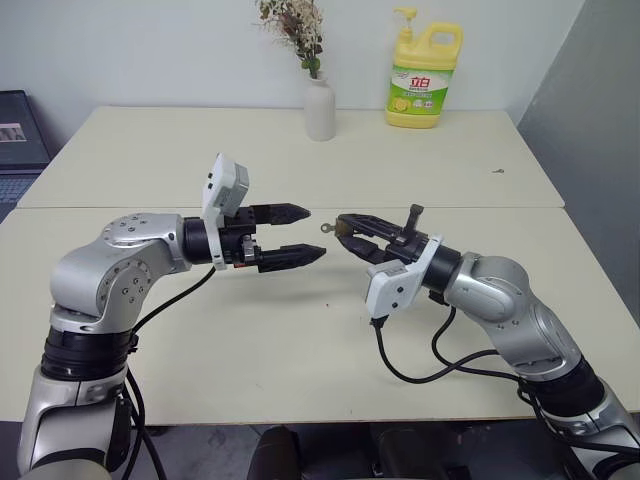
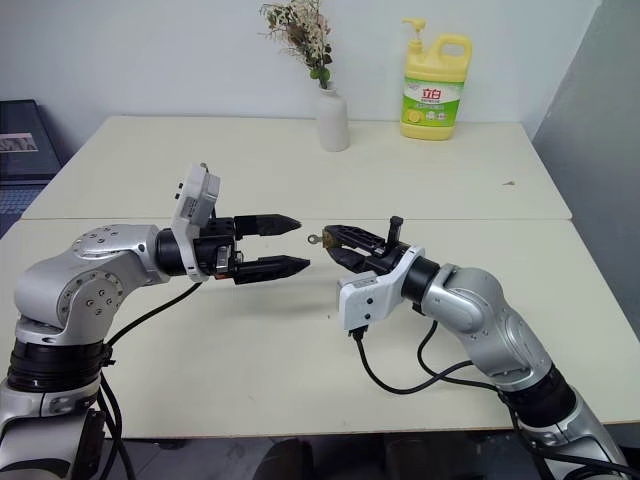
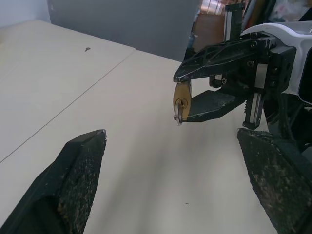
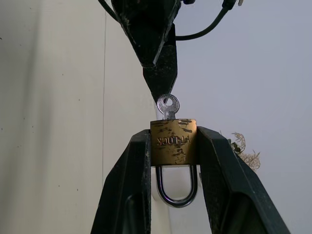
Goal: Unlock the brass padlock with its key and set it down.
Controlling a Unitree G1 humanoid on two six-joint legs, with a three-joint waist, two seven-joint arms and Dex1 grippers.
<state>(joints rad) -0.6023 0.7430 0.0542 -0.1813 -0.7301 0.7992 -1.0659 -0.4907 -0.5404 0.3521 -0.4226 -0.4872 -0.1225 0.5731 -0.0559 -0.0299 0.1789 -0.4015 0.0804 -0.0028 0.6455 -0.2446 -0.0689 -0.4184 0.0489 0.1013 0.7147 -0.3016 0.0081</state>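
Observation:
The small brass padlock [image 4: 173,141] is pinched by its sides between my right gripper's [image 1: 343,230] fingers, held in the air over the table. Its silver shackle [image 4: 176,187] points back toward the wrist and looks seated in the body. A silver key [image 4: 168,106] sticks out of the keyhole end, toward my left gripper [image 1: 314,232]. That gripper hovers open just left of the key, fingers pointing at it, touching nothing. The left wrist view shows the padlock [image 3: 182,100] end-on, with the key hanging from it.
Two cream tables meet at a seam [image 1: 450,208] behind the grippers. A white vase of dried flowers [image 1: 320,108] and a yellow soap bottle [image 1: 424,80] stand at the back. A laptop [image 1: 15,140] sits at the far left. A black cable [image 1: 420,370] loops under my right arm.

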